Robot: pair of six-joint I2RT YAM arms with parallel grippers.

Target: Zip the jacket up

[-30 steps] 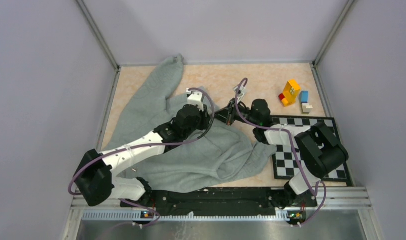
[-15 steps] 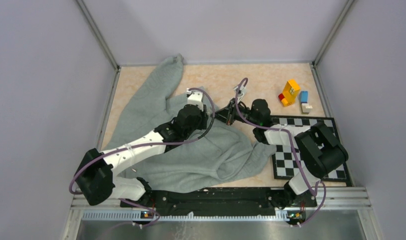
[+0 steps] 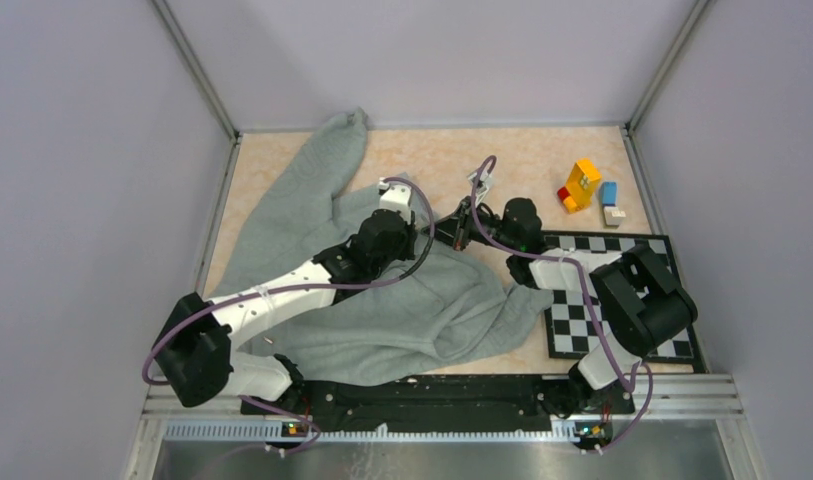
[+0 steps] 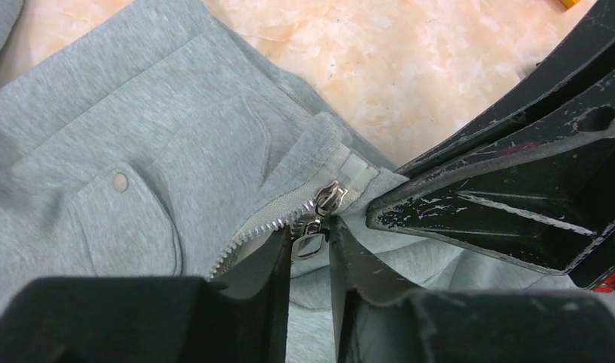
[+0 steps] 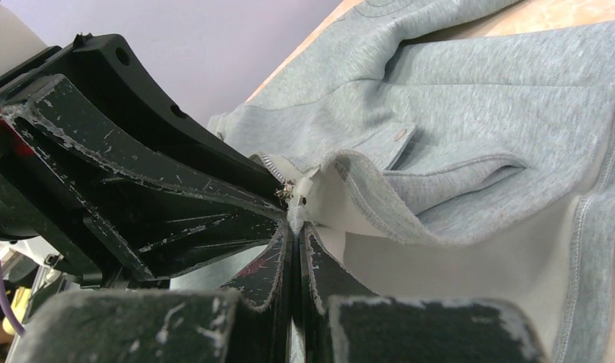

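Marbled tan table (image 3: 542,160), walled on three sides; grey fleece jacket (image 3: 382,320) lies rumpled over its left and centre, one sleeve running to the far edge left of centre, hem by the grippers; checkerboard mat (image 3: 572,320) at the right, just beside the jacket.

Both arms meet over the jacket's far edge, mid-table; left gripper (image 4: 310,236) clenched on the zipper pull (image 4: 310,246), fingers close either side of the tab; right gripper (image 5: 296,227) pinched tight on the jacket's white-lined front edge, right beside the zipper end, tips of the two grippers almost touching.

Far right: yellow-orange block stack (image 3: 581,186); blue and white block (image 3: 610,203) just beside it.

Chest pocket (image 4: 126,223) left of the zipper teeth (image 4: 266,223); slider (image 4: 328,198) sits at the end of the teeth; pocket snap (image 4: 120,181) fastened flat.
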